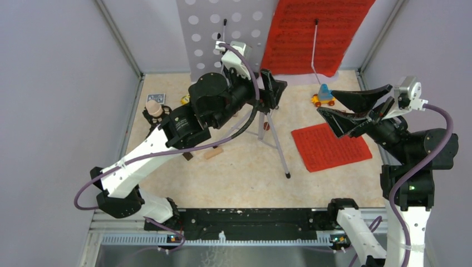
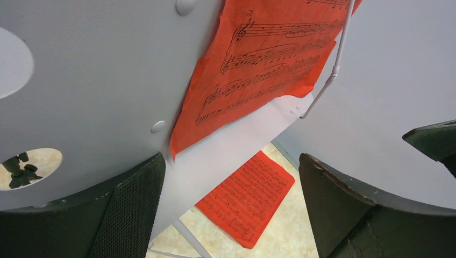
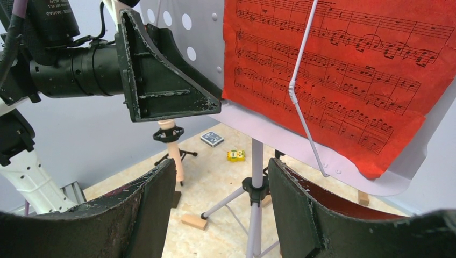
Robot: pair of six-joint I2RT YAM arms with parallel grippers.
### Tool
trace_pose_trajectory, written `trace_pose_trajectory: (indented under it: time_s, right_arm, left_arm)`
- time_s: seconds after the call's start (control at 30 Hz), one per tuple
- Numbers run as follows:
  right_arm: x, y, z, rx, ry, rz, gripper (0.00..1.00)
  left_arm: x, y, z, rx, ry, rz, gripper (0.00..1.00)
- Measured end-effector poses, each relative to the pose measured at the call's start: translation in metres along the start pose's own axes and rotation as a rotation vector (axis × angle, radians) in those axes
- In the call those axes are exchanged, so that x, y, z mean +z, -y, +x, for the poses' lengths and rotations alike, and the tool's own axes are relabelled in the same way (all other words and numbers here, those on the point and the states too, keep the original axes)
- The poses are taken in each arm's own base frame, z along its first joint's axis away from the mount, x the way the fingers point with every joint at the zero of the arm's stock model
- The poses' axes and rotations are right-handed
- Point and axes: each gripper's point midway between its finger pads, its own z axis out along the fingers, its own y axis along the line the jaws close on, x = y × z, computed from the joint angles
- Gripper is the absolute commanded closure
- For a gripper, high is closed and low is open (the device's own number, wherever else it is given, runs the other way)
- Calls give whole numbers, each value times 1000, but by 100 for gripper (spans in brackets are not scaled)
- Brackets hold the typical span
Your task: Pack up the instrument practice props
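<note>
Currently the left claw (image 1: 274,89) is gaping wide at the middle of the lower edge of the desk (image 1: 203,39), the lip lying between its jaws and nothing gripped; probably it is placed there to steady or take the desk. Right claw (image 1: 327,103) is hanging partly spread and empty, facing the stand from the right, well set to pull the page (image 1: 311,33) that is leaning on the desk under a wire holder (image 1: 314,50). Desk is standing upright on its legs (image 1: 275,139) at the back middle of the table (image 1: 245,178). Second page (image 1: 331,147) is lying flat just below the right claw; beige mic (image 1: 154,108) is sitting in a small tripod (image 3: 168,134) at far left. Table top is showing pale, mottled, stone-like; plain grey walls (image 1: 55,83) are closing in three sides
</note>
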Motion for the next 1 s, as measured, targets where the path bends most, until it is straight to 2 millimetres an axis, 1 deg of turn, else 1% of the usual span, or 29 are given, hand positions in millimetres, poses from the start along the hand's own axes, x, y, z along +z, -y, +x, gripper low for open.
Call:
trace_pose_trajectory:
  time_s: [0.2,0.37,0.5,0.7,0.9,1.0]
  right_arm:
    - [0,0,0,0,0,0,37]
    - [0,0,0,0,0,0,37]
    - [0,-1,0,-1,1,0,37]
    - [0,-1,0,-2,1,0,37]
    - [0,-1,0,-1,1,0,37]
    - [0,-1,0,-1,1,0,37]
  left_arm:
    - [0,2,0,17,-1,17,2]
    - [4,12,-3,47,14,76,2]
    - [6,23,-10,85,49,140,2]
    - [7,34,-23,144,108,200,2]
    - [9,44,-36,201,170,250,5]
    - [9,49,-45,232,217,271,7]
